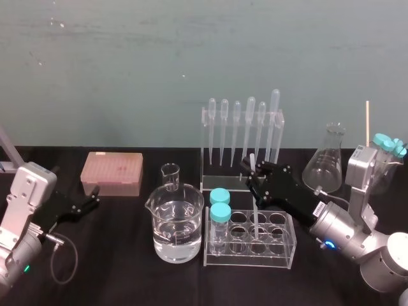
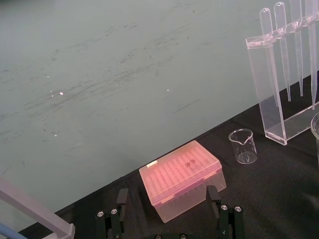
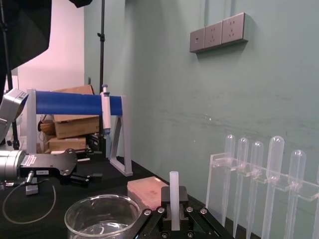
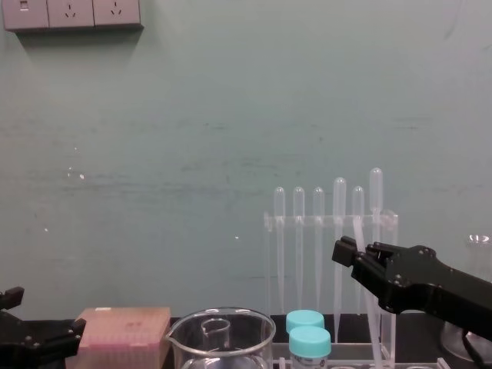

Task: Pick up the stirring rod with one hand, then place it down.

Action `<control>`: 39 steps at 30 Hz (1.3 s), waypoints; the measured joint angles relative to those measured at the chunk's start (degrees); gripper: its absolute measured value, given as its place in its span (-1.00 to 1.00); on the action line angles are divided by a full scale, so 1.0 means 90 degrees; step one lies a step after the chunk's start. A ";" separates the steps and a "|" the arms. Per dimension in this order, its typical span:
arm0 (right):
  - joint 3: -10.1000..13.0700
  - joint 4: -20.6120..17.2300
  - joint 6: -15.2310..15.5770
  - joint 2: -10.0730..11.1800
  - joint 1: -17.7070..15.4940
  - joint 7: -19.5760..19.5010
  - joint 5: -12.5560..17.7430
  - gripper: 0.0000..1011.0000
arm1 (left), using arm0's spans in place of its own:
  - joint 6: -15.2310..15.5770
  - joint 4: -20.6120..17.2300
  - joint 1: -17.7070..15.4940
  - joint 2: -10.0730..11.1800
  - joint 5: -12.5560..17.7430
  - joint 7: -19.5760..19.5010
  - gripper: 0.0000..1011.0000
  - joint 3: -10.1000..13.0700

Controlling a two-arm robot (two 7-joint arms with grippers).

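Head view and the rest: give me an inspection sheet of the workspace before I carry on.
Surface: black table, no spills seen.
Job's things: stirring rod near upright in right gripper, over the tube rack.
Clutter: pink tip box, water beaker, small beaker, pipette rack, flask.
Grippers: right shut on the rod; left gripper open, idle at left.
Cables: loop by left arm.
Surroundings: teal wall, wall sockets.

Pipette rack [image 1: 242, 150] and tube rack [image 1: 245, 255] crowd the right gripper [image 1: 253, 173]; table [image 1: 115, 255] leftward holds beakers and tip box.
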 joint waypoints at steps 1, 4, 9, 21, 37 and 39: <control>0.0000 0.0000 0.0009 0.0000 -0.0001 -0.0003 -0.0003 -0.85 | 0.0000 0.0000 0.0000 0.0000 0.0000 0.0000 0.98 0.0000; -0.0001 0.0006 0.0020 -0.0003 -0.0005 -0.0013 -0.0023 -0.85 | 0.0000 0.0000 0.0001 0.0000 0.0000 0.0000 0.98 0.0000; 0.0004 0.0011 0.0014 -0.0017 -0.0004 -0.0061 -0.0055 -0.85 | 0.0000 0.0000 0.0000 0.0000 0.0000 0.0000 0.98 0.0000; 0.0004 0.0011 0.0014 -0.0014 -0.0005 -0.0055 -0.0050 -0.73 | 0.0000 0.0000 0.0000 0.0000 0.0000 0.0000 0.98 0.0000; 0.0004 0.0004 0.0014 -0.0007 -0.0008 -0.0043 -0.0045 0.29 | 0.0000 0.0000 0.0000 0.0000 0.0000 0.0000 0.98 0.0000; 0.0004 0.0003 0.0014 -0.0007 -0.0008 -0.0041 -0.0044 0.40 | 0.0000 0.0000 0.0000 0.0000 0.0000 0.0000 0.98 0.0000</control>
